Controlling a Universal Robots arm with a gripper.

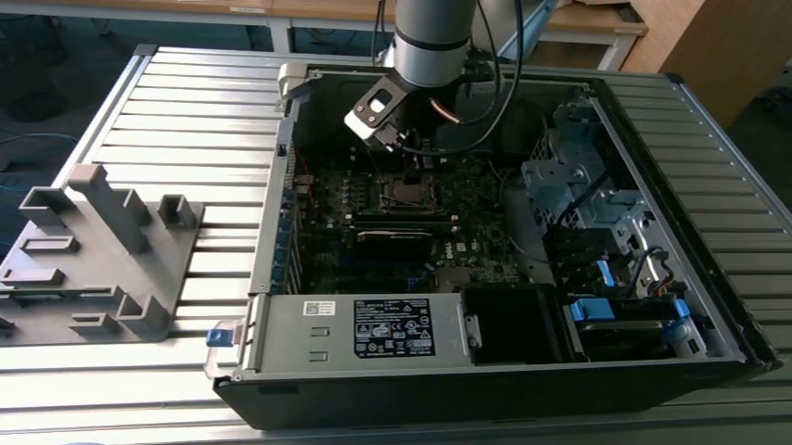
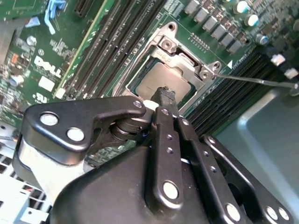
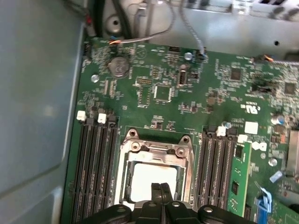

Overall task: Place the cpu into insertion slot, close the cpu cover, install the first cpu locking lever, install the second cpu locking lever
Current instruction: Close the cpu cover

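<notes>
Open PC case (image 1: 267, 232) lies on its side on a slatted metal surface (image 1: 185, 111). PSU (image 1: 359, 329) w/ white label sits at the near end. Silver drive cage (image 1: 581, 185) and blue clips (image 1: 625, 311) are on the exterior view's right. Grey plastic fixture (image 1: 99, 250) stands on the surface, apart from the case. On the green motherboard (image 3: 154, 60): coin cell (image 3: 118, 66), black memory slots (image 3: 96, 168) w/ white latches (image 3: 101, 118), one green memory module (image 3: 236, 179) seated. Wooden furniture (image 1: 706, 46) in bkgd, prob. a desk.

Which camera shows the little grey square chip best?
The second wrist view: the small square grey metal cpu looms close, mostly unhidden. The first wrist view shows it partly behind the end effector; the exterior view, far off.
</notes>
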